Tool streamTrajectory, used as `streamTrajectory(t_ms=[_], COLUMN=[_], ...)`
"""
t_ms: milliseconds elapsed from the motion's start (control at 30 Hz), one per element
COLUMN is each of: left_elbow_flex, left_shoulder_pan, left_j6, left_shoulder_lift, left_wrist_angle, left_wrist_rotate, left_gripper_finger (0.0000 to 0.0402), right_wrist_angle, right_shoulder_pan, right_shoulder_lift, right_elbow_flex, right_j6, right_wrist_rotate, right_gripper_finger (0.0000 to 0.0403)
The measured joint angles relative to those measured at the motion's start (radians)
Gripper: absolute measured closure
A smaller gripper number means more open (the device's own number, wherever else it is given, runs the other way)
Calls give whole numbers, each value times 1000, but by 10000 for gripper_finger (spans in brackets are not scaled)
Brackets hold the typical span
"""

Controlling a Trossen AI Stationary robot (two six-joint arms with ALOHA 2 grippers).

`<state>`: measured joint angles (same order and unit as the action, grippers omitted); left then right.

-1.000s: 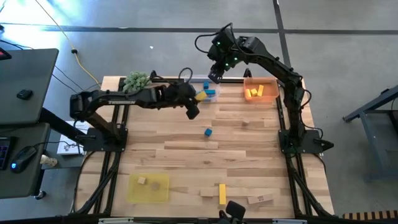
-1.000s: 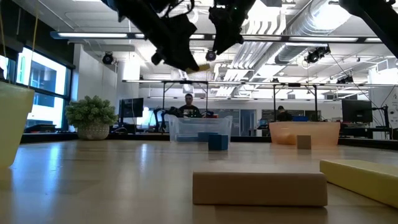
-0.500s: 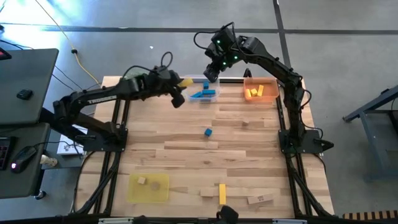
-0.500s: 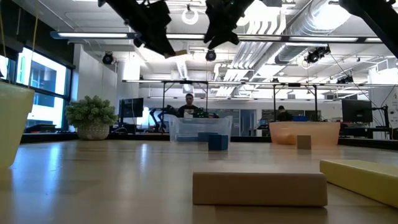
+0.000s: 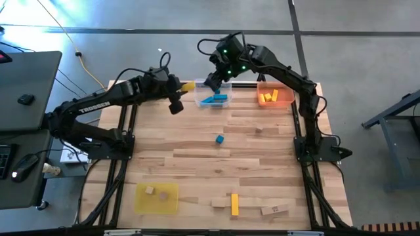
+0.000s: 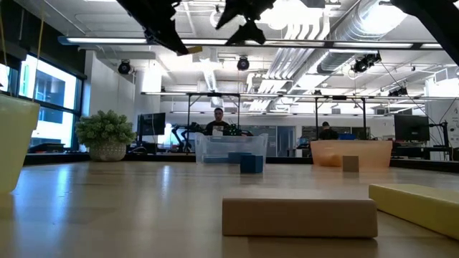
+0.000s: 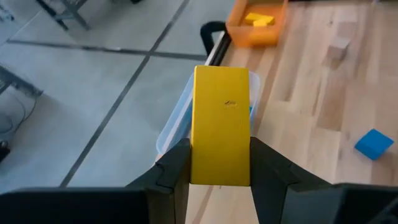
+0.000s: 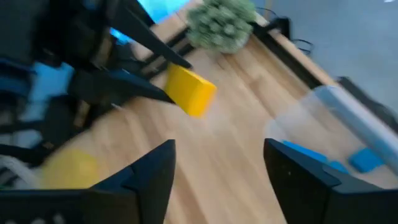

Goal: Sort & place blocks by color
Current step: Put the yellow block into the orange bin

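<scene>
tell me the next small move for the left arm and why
Probably carry it toward the right hand, which hangs open above the clear tray, for a handover. The left hand grips a yellow block up in the air by the table's far edge, while the orange tray that already holds yellow blocks sits on the right arm's side.

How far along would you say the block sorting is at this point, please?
Partly done. Blue blocks lie in the clear tray, yellow ones in the orange tray. The left gripper holds a yellow bar; the right gripper is open. A blue cube and several others remain loose.
</scene>
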<state>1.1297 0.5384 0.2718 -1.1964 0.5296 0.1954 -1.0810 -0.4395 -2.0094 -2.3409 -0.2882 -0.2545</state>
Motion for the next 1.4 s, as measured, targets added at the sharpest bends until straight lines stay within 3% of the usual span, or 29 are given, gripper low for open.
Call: streamTrajectory(t_ms=[400,900,1067,1300,1400], left_elbow_flex=[0,0,0,0,0], left_shoulder_pan=[-44,-63,-63,-63,-63], left_j6=[57,107,146,145,138], left_shoulder_lift=[21,21,20,15,14], left_wrist_angle=[-55,-204,-218,-232,-240], left_wrist_rotate=[-38,-36,-36,-24,-23], left_gripper_finger=[298,298,298,288,269], right_wrist_angle=[138,137,139,157,162], right_shoulder_pan=[60,96,96,95,94], right_shoulder_lift=[0,0,0,1,2], right_elbow_flex=[0,0,0,0,-1], right_j6=[-259,-318,-328,-313,-278], right_wrist_rotate=[-42,68,98,88,86], right_gripper_finger=[157,166,224,356,370])
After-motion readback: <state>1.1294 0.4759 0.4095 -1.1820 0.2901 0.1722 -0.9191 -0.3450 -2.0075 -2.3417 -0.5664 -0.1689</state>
